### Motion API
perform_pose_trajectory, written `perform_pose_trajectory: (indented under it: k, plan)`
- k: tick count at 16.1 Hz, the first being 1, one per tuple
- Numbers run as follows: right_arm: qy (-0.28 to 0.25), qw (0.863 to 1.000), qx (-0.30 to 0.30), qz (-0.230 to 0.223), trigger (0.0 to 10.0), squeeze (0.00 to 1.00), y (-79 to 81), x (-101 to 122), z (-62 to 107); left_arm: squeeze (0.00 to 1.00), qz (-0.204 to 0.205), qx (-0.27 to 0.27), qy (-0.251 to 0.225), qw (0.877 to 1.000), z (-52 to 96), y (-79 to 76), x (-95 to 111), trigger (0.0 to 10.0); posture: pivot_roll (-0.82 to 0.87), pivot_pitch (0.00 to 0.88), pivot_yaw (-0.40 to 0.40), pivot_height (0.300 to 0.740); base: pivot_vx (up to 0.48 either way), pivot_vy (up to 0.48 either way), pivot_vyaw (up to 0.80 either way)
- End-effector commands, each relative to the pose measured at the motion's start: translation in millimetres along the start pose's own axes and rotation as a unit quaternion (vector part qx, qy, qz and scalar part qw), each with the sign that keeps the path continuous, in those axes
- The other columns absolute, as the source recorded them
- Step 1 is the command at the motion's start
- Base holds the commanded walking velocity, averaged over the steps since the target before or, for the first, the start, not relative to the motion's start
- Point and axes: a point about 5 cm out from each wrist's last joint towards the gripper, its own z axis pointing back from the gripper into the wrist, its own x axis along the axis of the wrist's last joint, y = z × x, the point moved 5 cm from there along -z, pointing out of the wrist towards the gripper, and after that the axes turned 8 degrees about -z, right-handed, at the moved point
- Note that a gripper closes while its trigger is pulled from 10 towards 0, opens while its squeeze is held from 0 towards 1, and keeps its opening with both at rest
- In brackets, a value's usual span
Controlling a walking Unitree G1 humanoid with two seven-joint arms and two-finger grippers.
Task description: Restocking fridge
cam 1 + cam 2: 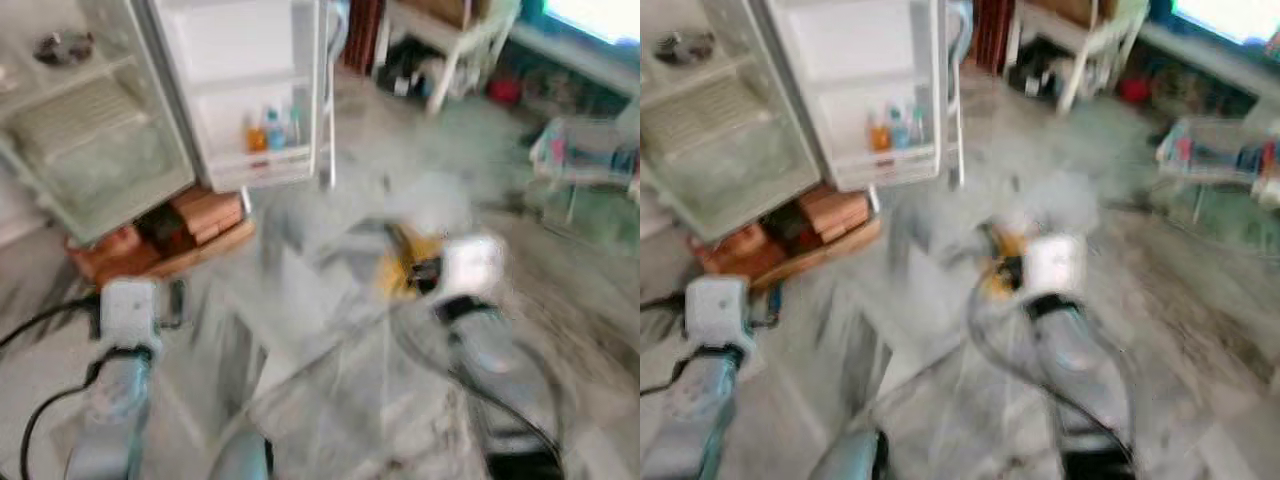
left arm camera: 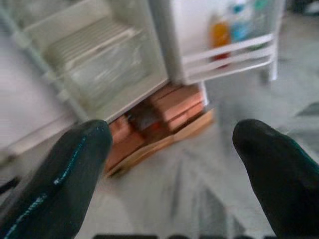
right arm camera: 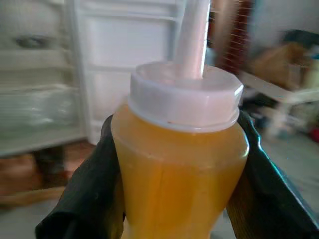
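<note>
An open white fridge (image 1: 90, 120) stands at the upper left, its door (image 1: 250, 90) swung out with several small bottles (image 1: 272, 130) on the lower door shelf. My right gripper (image 3: 179, 164) is shut on a bottle of orange juice (image 3: 179, 174) with a white cap, held out over the floor ahead of me (image 1: 410, 265). My left gripper (image 2: 174, 164) is open, nothing between its fingers, low at the left and pointed toward the fridge's base. The head views are blurred.
The fridge rests on red bricks and a wooden board (image 1: 190, 235). A white chair frame (image 1: 450, 50) stands at the back, cluttered items (image 1: 590, 150) lie at the right. Marble floor (image 1: 330, 330) lies between me and the fridge. Black cables trail at lower left.
</note>
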Motion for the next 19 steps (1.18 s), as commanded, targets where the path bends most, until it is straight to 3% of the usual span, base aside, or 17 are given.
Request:
perform_pose_trajectory:
  k: [1,9,13,19]
  plan:
    - [-0.004,1.000,-0.013,0.016,10.0,0.00,-12.6,4.8,4.5,0.00,0.007,-0.008,-0.005,1.000,0.7,-7.5,4.1,10.0,0.09,0.146,-0.073,0.740,0.352,0.000,0.79]
    - [0.001,1.000,-0.005,0.020,10.0,0.00,-11.2,3.3,8.2,0.00,0.007,-0.007,-0.011,1.000,1.7,-8.3,5.5,10.0,0.09,0.157,-0.079,0.740,0.349,0.000,0.79]
    - [0.003,1.000,-0.006,0.018,10.0,0.00,-10.7,1.7,8.9,0.00,0.013,-0.030,-0.068,0.997,2.5,-17.1,25.2,10.0,0.09,0.159,-0.078,0.740,0.161,0.000,0.79]
    - [-0.002,1.000,-0.014,0.015,10.0,0.00,-13.7,3.3,5.8,0.00,0.007,-0.047,-0.081,0.996,2.8,-22.9,27.6,10.0,0.10,0.149,-0.080,0.740,0.222,0.000,0.45]
